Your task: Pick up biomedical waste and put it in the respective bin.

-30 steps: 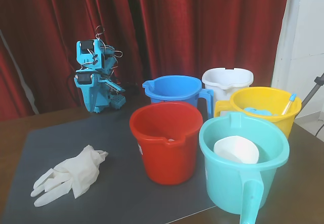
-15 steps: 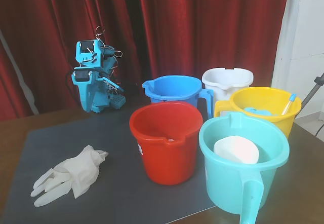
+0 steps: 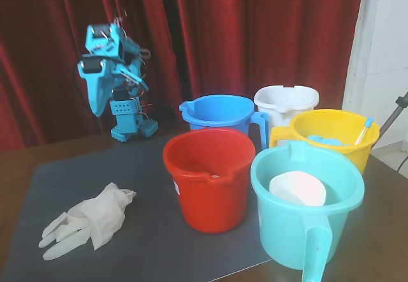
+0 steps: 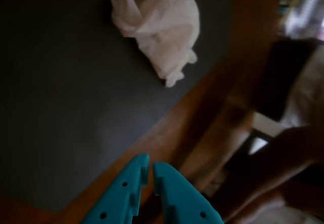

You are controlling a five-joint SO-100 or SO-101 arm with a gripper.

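A crumpled white glove lies on the dark grey mat at the front left of the fixed view. It also shows in the wrist view near the top, blurred. My teal gripper is folded up on the arm at the back left, high above the table and far from the glove. In the wrist view the gripper has its two fingers nearly touching, with nothing between them. Five bins stand on the right: red, blue, white, yellow and teal.
The teal bin holds a white lump. The yellow bin holds blue items and a syringe-like stick. The mat lies on a brown wooden table. A red curtain hangs behind.
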